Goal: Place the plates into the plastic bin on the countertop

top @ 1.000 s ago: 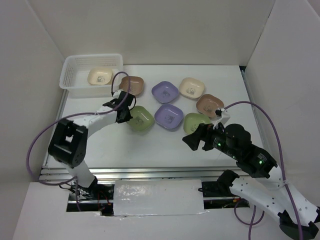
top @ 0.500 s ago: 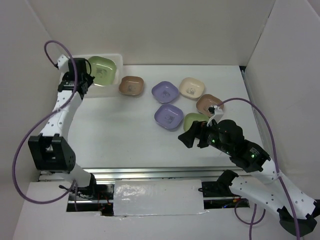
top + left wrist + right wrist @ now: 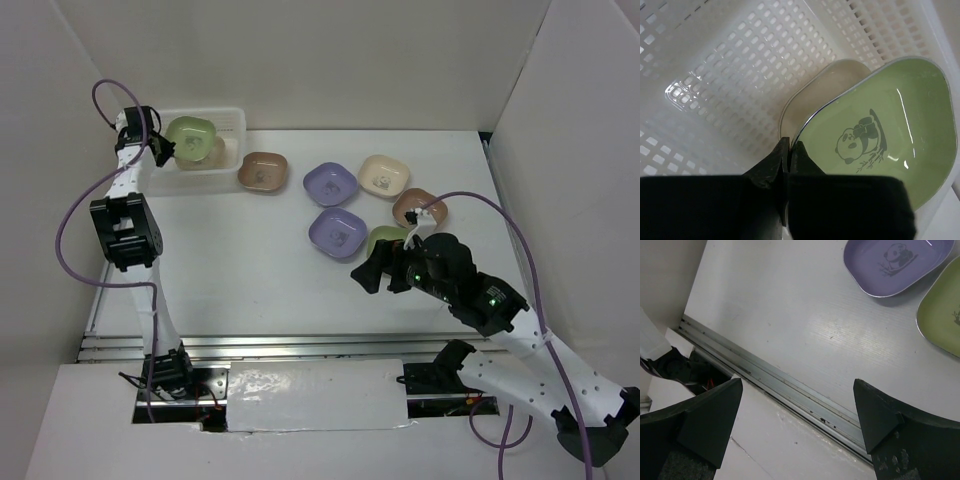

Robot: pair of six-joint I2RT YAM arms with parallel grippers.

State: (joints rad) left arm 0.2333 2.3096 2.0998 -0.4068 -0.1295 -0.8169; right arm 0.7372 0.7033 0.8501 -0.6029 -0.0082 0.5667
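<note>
My left gripper (image 3: 166,146) is shut on the rim of a green plate (image 3: 192,131) and holds it tilted over the plastic bin (image 3: 232,118) at the countertop's far left corner. In the left wrist view the jaws (image 3: 789,145) pinch the edge of the green panda-print plate (image 3: 885,135). Below it a cream plate (image 3: 827,87) lies on the bin's lattice floor (image 3: 730,60). My right gripper (image 3: 374,274) is open and empty above the countertop (image 3: 240,270), beside another green plate (image 3: 384,238). Brown (image 3: 264,172), purple (image 3: 331,183), cream (image 3: 383,176), brown (image 3: 420,207) and purple (image 3: 337,232) plates lie on the table.
White walls enclose the table on three sides. The metal rail (image 3: 775,380) runs along the front edge, just under my right gripper (image 3: 797,390). A purple plate (image 3: 895,262) and a green plate's edge (image 3: 945,315) show ahead of it.
My left arm lifted the green plate off the table's middle and swung it up over the bin. My right arm crept slightly left, still open.
</note>
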